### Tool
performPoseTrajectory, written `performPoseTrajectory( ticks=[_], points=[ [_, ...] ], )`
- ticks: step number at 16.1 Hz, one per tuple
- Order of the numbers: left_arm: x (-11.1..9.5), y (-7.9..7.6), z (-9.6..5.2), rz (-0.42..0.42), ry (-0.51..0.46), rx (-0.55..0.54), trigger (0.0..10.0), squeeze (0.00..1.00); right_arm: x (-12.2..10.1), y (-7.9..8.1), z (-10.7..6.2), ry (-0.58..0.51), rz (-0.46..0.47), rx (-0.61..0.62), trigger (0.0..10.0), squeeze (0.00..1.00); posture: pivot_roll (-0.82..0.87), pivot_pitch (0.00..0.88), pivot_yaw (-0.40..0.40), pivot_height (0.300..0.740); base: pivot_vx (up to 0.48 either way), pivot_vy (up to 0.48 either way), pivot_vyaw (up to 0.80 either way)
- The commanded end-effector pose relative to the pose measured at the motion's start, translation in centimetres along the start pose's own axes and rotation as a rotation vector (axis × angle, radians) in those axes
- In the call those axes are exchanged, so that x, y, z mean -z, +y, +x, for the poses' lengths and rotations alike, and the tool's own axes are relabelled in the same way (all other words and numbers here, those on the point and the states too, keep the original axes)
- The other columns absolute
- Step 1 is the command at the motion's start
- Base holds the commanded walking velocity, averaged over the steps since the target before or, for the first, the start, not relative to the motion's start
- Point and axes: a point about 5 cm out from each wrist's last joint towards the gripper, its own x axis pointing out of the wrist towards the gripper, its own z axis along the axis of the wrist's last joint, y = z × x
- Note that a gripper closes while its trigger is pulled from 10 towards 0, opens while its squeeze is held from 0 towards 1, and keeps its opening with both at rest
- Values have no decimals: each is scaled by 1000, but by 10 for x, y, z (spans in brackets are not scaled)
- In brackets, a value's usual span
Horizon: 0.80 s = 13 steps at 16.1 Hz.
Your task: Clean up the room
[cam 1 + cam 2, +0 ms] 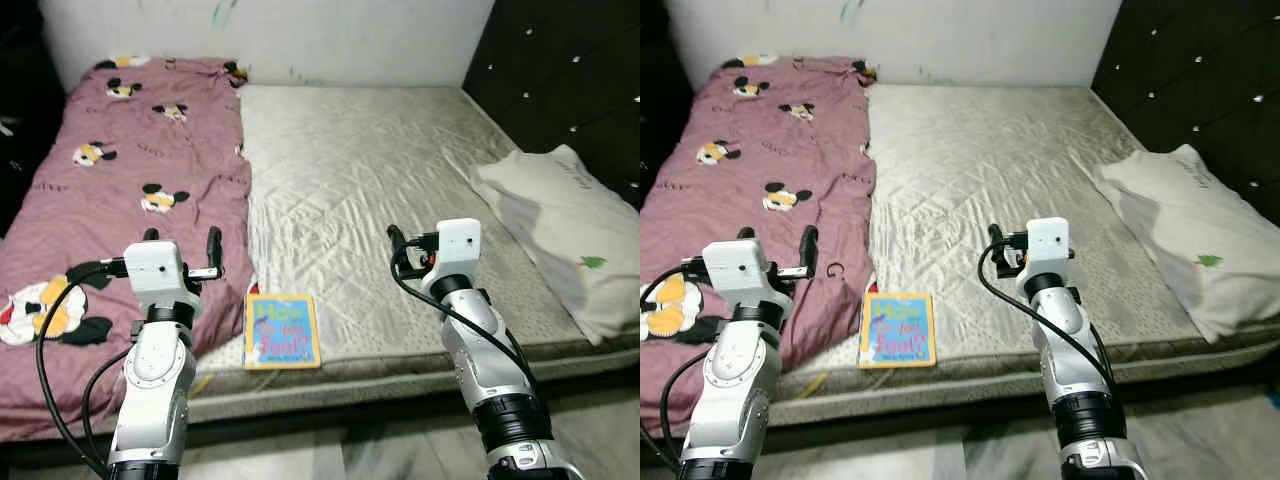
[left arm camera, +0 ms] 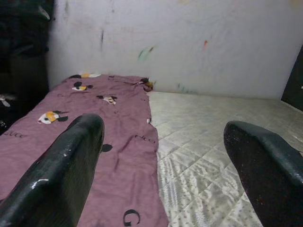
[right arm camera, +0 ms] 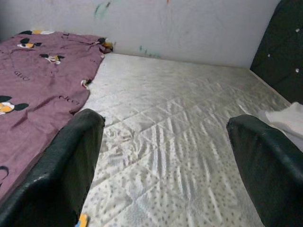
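Observation:
A blue and yellow picture book [image 1: 282, 331] lies flat at the front edge of the grey quilted mattress [image 1: 380, 170], just right of a purple cartoon-mouse blanket [image 1: 130, 170] that covers the bed's left part. A white pillow [image 1: 560, 225] rests at the right side. My left gripper [image 1: 182, 240] hovers open over the blanket's front edge, left of the book. My right gripper [image 3: 163, 156] is open above the bare mattress, right of the book. Nothing sits between either pair of fingers.
A white wall [image 1: 330, 35] with paint marks runs behind the bed. A dark tufted headboard [image 1: 575, 75] stands along the right. A strip of grey floor [image 1: 400, 450] lies at the bed's front edge by my arms.

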Motion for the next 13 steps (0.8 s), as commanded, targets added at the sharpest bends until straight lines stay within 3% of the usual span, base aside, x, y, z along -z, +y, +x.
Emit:
performPoseTrajectory(
  ticks=[1,11,13],
  points=[
    [-2,-3,0,-4,-11,18,10000,0,-2,-3,1,-6,-13,2,10000,0,-14,0,-77,740,360,0,0],
    [-3,-4,1,-5,-11,21,10000,0,-2,-6,2,-19,-18,9,10000,0,-12,0,-71,740,346,0,0],
    [-2,-2,1,-5,-7,-21,10000,0,-1,-6,3,-20,-19,6,10000,0,-12,0,-73,740,0,0,0]
  ],
)
